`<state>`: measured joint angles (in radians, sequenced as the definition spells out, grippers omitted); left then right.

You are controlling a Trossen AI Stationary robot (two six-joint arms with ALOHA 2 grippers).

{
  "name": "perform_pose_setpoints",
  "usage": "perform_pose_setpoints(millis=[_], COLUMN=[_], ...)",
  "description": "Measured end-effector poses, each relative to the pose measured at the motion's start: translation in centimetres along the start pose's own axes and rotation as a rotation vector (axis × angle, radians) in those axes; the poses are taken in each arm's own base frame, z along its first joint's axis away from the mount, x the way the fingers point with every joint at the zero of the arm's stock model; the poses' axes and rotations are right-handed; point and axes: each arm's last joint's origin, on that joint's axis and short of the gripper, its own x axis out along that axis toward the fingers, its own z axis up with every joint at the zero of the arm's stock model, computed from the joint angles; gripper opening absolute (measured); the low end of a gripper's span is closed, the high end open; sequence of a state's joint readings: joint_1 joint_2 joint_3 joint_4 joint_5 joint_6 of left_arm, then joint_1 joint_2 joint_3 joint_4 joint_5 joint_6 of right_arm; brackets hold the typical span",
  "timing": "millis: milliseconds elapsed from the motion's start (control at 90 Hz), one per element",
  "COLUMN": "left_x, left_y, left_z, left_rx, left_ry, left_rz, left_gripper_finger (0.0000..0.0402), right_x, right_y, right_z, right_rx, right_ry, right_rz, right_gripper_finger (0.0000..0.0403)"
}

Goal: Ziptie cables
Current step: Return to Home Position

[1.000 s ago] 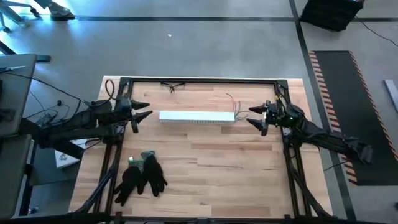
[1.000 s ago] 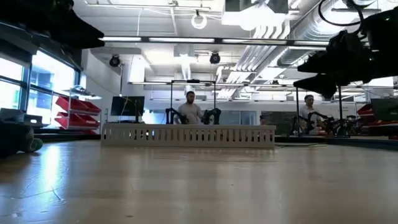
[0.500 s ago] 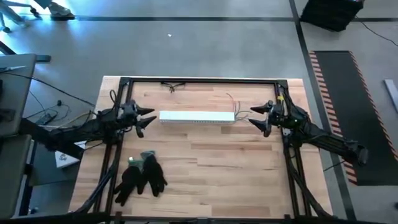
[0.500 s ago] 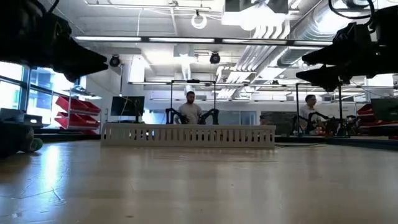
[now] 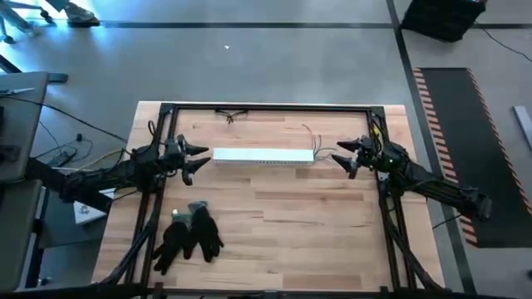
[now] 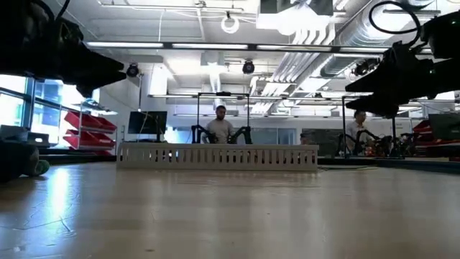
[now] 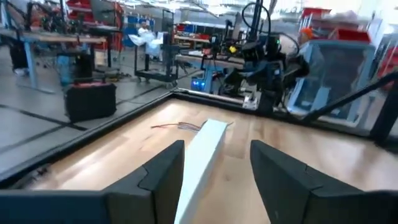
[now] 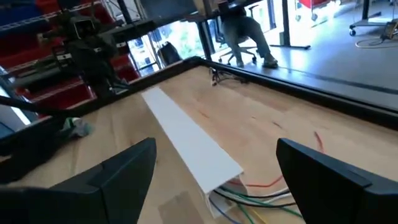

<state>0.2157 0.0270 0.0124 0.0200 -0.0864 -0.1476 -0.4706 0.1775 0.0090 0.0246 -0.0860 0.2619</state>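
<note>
Both arms are slim, matte black and built in jointed segments: the left arm (image 5: pixel 100 173) at the frame's left, the right arm (image 5: pixel 432 184) at its right. Black cords (image 6: pixel 392 14) loop over each. The dark, wedge-shaped jaws taper bluntly. Small lights (image 7: pixel 270 43) glow on the right wrist.

Bright overhead strip lights (image 6: pixel 215 45), pale glare across the tabletop (image 6: pixel 65 198).
</note>
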Motion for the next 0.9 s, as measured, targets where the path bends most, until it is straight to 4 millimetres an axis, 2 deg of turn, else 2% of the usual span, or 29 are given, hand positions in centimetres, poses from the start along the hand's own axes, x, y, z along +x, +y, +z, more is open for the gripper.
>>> perform_pose_setpoints(millis=[422,900], left_x=[0.0,-0.4], left_y=[-0.2,-1.9], left_z=[0.0,-0.2], left_rx=[-0.026,-0.028], left_ry=[0.000,0.020], left_rz=[-0.006,-0.184], left_gripper_finger=[0.0167,0.0167], right_x=[-0.1,-0.1], right_y=[1.2,1.4], right_z=[-0.2,-0.2], right_rx=[-0.018,-0.020], right_ry=[0.008,0.015], right_rz=[0.110,0.130], right_gripper_finger=[0.0319,0.0319])
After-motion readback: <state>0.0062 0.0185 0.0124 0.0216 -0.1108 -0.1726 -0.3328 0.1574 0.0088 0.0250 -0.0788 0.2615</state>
